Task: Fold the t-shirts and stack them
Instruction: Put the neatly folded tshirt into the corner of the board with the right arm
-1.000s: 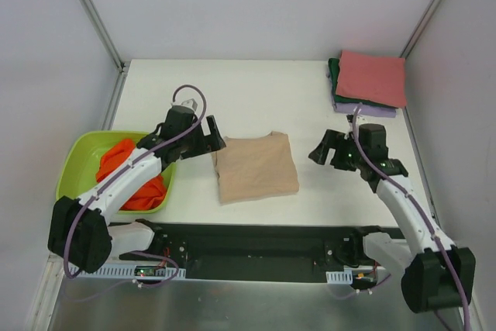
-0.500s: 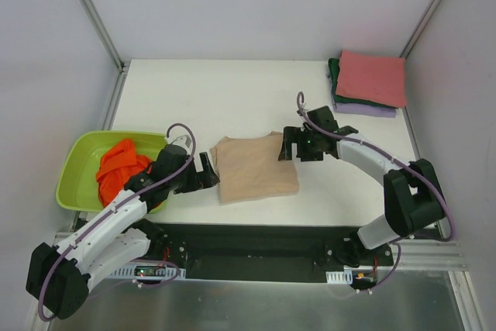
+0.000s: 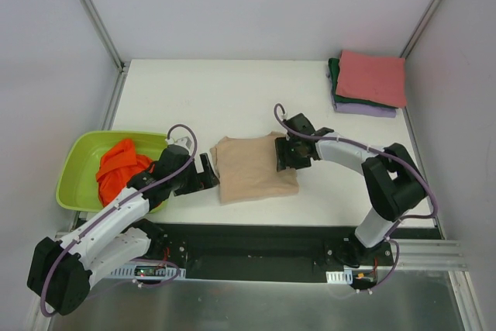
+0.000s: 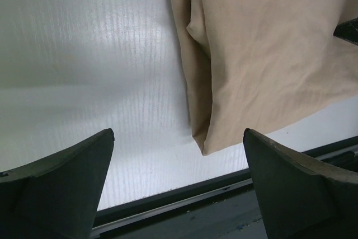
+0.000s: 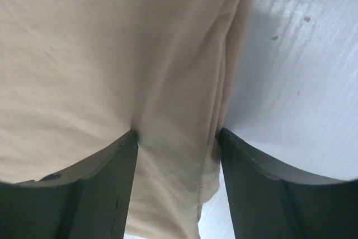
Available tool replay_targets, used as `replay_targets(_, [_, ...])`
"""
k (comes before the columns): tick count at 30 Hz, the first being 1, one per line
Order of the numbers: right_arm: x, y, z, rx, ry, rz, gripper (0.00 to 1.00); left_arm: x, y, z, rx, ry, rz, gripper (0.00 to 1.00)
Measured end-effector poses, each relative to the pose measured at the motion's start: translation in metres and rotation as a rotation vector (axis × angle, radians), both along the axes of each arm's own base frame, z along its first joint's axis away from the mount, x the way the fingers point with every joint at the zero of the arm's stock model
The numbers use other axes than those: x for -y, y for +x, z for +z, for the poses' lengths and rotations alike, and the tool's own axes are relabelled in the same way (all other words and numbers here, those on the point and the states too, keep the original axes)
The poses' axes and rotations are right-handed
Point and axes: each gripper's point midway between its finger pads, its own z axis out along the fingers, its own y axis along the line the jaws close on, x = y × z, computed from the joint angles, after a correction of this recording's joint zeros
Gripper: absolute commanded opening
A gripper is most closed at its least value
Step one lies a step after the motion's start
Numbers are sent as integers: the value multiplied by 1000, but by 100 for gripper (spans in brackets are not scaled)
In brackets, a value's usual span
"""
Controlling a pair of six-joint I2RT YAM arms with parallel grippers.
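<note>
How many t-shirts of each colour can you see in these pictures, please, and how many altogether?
Beige t-shirt: 1
Orange t-shirt, in the lime-green basin: 1
Pinkish-red t-shirt: 1
Dark green t-shirt: 1
Lavender t-shirt: 1
Total: 5

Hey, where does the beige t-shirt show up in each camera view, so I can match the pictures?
Top external: the beige t-shirt lies mid-table, toward the near edge.
Left wrist: upper right, one corner pointing down.
Right wrist: fills the left and centre.
Shared landmark: the white table, bare left of the shirt in the left wrist view and right of it in the right wrist view.
</note>
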Motion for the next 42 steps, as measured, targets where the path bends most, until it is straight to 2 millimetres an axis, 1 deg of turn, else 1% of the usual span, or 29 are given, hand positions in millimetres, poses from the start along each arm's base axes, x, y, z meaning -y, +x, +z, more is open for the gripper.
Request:
replay_targets(4, [-4,-1,-3,20,-58,2,59,0,0,-1,-4,1,1,99])
replay_targets(8, [-10,0,-6,34,-107,-6,52,0,0,0,-1,-1,3,99])
replay_targets(11, [-23,2,-6,45,-106,1,42,-1,1,0,3,3,11,99])
replay_targets(12, [-30,3,-6,52,-101,9,36,-2,2,0,6,7,15,99])
replay_targets(14, [-45,5,-6,74,-76,27,29,-3,3,0,7,12,24,99])
replay_targets(16, [-56,7,-6,100,-51,43,20,-5,2,-1,3,17,31,99])
replay_targets(18, [-64,9,-5,119,-31,56,15,-8,3,-1,0,30,45,99])
replay_targets(20, [-68,12,-4,141,-21,71,5,-10,2,-1,0,39,56,99])
replay_targets(23, [-69,15,-2,166,-29,107,1,-15,2,1,8,50,71,99])
replay_targets(27, [-63,20,3,211,-95,168,1,-22,4,7,35,67,105,99])
replay_targets(30, [-46,32,15,255,-219,203,1,-35,6,13,56,103,166,99])
replay_targets(32, [-35,46,28,299,-296,212,1,-42,7,18,74,120,200,99])
replay_targets(37, [-10,93,78,444,-477,195,1,-56,10,31,128,134,279,99])
replay_targets(40, [11,121,104,507,-572,164,1,-62,10,34,143,132,325,99])
replay_targets(42, [26,138,116,535,-630,145,0,-66,11,36,151,131,351,99])
